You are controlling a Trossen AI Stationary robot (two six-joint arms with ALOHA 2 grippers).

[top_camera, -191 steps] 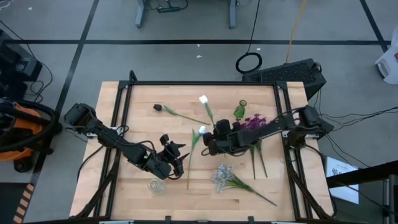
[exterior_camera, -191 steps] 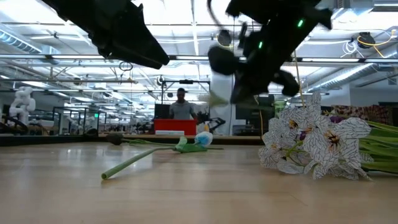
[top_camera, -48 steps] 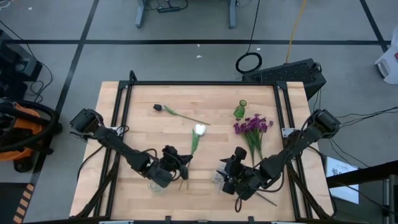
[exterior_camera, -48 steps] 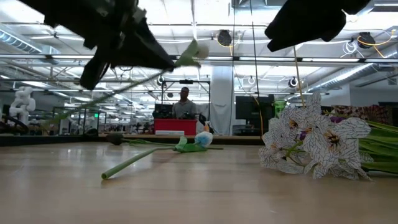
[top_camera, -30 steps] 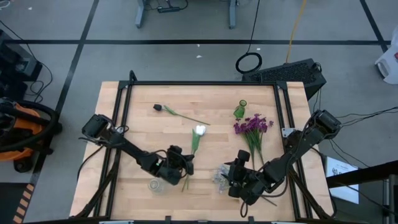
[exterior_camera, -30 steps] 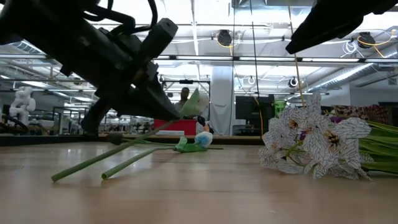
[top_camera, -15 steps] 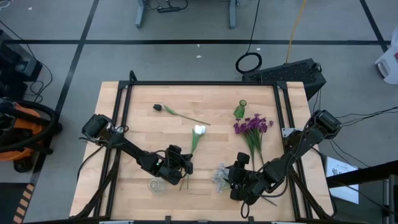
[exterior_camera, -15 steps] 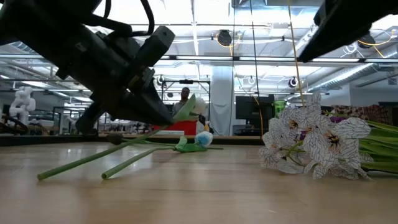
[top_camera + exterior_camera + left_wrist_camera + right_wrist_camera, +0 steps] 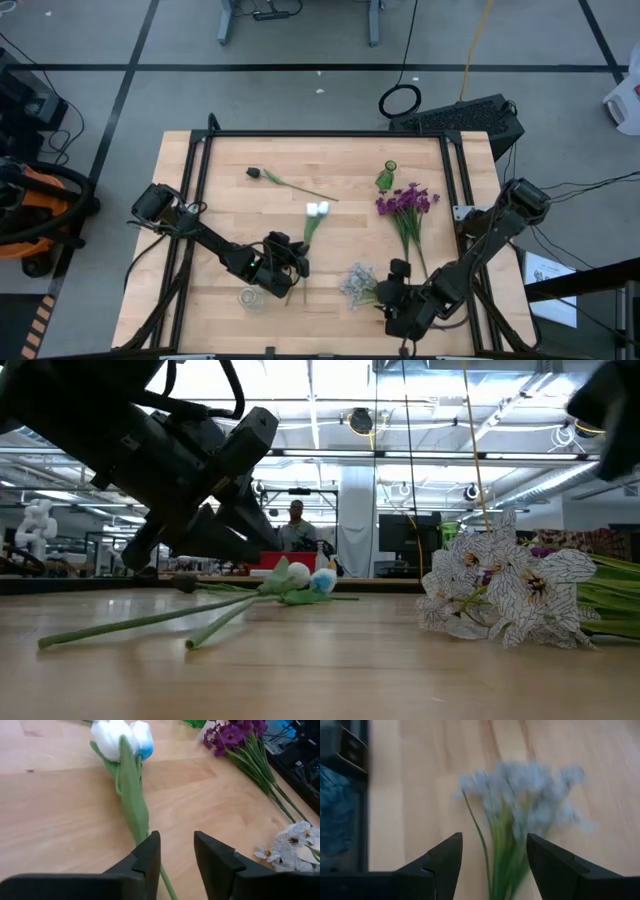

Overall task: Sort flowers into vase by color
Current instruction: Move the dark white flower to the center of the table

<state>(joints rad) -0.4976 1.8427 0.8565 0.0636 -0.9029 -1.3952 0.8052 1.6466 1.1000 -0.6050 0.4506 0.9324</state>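
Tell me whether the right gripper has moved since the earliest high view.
Yes. The right gripper has moved from beside the purple flowers toward the table's near edge, now just past the pale sprig.

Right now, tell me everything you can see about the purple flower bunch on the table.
The purple flower bunch lies flat on the wooden table, on its right half. It looks artificial: a cluster of small magenta-purple blossoms at the far end, with several thin green stems and narrow leaves running toward the near edge. A small green object sits just beyond the blossoms; whether they touch is unclear. No gripper holds the bunch. The pale sprig lies nearer, apart from the blossoms. In the left wrist view the blossoms look intact.
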